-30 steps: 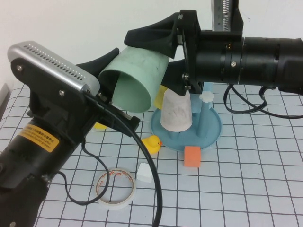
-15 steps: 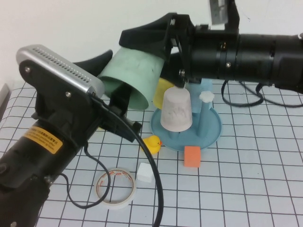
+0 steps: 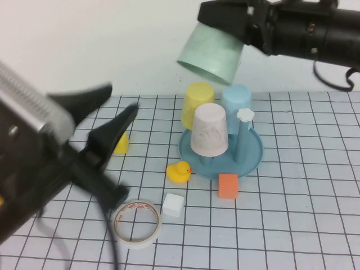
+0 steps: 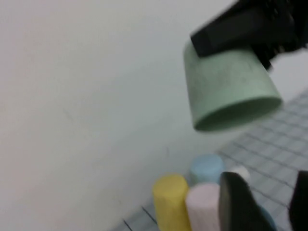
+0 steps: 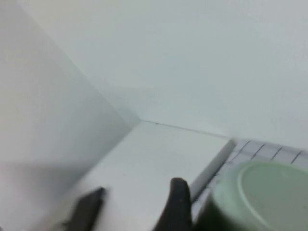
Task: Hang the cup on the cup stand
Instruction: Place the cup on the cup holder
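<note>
The pale mint-green plastic cup [image 3: 211,54] is in the air, tilted, its open mouth facing down-left, at about 12 o'clock above the blue round plastic cup stand [image 3: 251,157]. The right gripper [image 3: 233,25] holds the cup by its closed end. The left gripper [image 3: 112,121] is at 9 o'clock from the stand, with jaws about half open and nothing between them. On the stand sit a yellow cup [image 3: 197,103], a light blue cup [image 3: 236,101] and a whitish-pink cup [image 3: 209,129], all upside down.
</note>
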You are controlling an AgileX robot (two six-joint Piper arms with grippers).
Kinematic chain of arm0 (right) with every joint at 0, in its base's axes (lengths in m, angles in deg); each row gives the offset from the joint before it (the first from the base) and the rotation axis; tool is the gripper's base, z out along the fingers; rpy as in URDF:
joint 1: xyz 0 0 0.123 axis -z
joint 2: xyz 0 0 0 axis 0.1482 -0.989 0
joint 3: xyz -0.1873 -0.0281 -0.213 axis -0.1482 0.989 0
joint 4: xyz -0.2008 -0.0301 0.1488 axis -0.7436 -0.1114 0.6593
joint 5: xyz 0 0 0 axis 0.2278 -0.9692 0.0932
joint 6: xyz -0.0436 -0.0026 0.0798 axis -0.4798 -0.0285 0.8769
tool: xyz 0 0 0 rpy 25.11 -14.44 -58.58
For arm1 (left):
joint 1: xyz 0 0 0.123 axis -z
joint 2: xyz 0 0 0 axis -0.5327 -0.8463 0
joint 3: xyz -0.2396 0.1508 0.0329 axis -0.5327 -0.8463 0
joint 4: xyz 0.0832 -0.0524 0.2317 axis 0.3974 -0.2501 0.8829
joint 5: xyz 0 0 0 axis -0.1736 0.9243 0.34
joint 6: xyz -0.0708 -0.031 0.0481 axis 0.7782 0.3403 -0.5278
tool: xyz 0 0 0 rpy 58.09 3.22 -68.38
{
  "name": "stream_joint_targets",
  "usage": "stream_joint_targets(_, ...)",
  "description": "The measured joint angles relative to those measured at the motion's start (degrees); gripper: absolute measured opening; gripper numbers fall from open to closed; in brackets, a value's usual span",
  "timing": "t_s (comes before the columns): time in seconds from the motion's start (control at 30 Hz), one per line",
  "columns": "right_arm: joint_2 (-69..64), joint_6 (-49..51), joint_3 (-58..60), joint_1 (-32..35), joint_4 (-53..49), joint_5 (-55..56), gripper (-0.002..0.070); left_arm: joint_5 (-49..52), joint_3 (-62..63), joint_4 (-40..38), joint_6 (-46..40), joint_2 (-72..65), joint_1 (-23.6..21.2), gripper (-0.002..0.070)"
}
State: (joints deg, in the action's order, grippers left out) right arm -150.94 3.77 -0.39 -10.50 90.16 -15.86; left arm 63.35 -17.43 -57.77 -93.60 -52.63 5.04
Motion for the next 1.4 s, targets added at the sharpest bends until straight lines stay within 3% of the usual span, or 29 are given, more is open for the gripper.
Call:
stream_joint_targets(0.1,0.0,-10.2,0.0,1.1,0.0,-1.7,0.0588,10.7,0.0,-0.1,-0.3,4.7,0.0,0.0105)
stream_joint_targets(0.2,0.0,-18.8,0.0,1.2,-2.8,-2.3,0.0587,20.8,0.0,0.2,-0.3,8.7,0.0,0.0032)
stream_joint_targets(0.3,0.0,-25.6,0.0,1.2,-7.0,-0.7,0.0587,29.7,-1.0,3.4,1.9,14.0,0.0,0.0006)
stream_joint_targets(0.63,0.0,-27.3,0.0,1.2,-10.9,11.9,0.0587,33.2,-14.9,25.8,34.4,30.9,0.0,0.0)
stream_joint_targets(0.67,0.0,-27.4,0.0,1.2,-12.3,12.6,0.0586,36.4,-16.8,32.2,43.5,34.3,0.0,0.0)
stream_joint_targets(0.73,-0.1,-27.4,0.1,1.2,-12.7,13.4,0.0586,41.2,-18.3,38.8,53.3,38.1,0.0,0.0)
stream_joint_targets(0.87,-1.8,-27.4,0.1,1.2,-12.9,14.7,0.0586,50.2,-19.3,48.5,66.5,45.6,0.0,0.0)
stream_joint_targets(1.1,-7.3,-28.4,0.1,1.2,-10.5,17.3,0.0586,55.8,-19.4,56.6,71.5,52.3,0.0,0.0)
stream_joint_targets(1.4,-10.2,-34.2,0.2,1.2,-4.5,21.0,0.0586,57.0,-19.4,57.6,71.6,52.3,0.0,0.0)
